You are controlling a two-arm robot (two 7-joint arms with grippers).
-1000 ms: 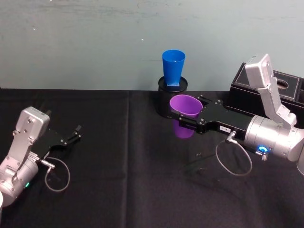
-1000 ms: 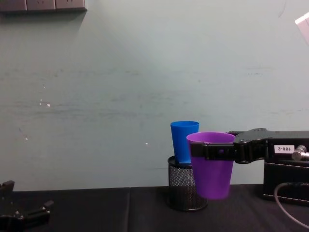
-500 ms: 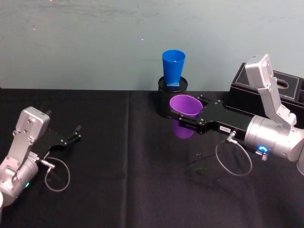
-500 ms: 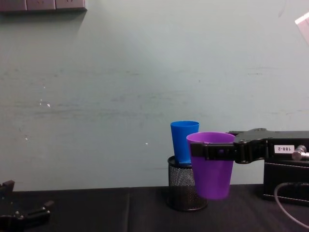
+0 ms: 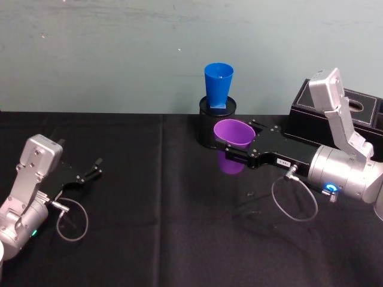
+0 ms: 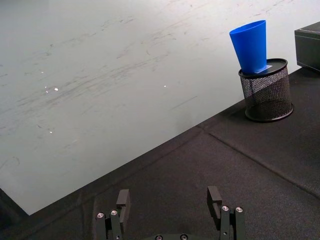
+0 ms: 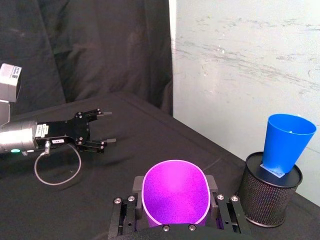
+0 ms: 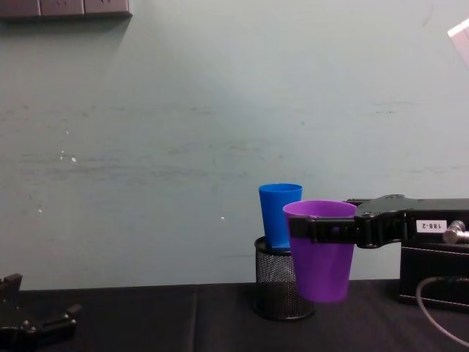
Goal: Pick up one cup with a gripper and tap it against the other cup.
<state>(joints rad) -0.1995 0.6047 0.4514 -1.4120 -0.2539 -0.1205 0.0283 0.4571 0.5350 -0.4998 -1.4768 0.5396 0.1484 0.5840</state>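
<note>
At the lower left of the head view, your left gripper is held above the black table with its fingers apart, holding nothing. At centre right, your right gripper is closed around the purple cup, upright above the table. Behind it, at upper centre, the blue cup stands on the upturned mesh pen holder, near the purple cup.

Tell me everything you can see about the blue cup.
The blue cup is a smooth, bright blue tumbler of what looks like plastic, tapered and wider at its open rim. It stands nearly upright, leaning slightly, its narrow base resting on the flat, closed top of the black wire-mesh pen holder near the wall. The right gripper holds the purple cup lifted just in front of it; whether the two cups touch cannot be told.
</note>
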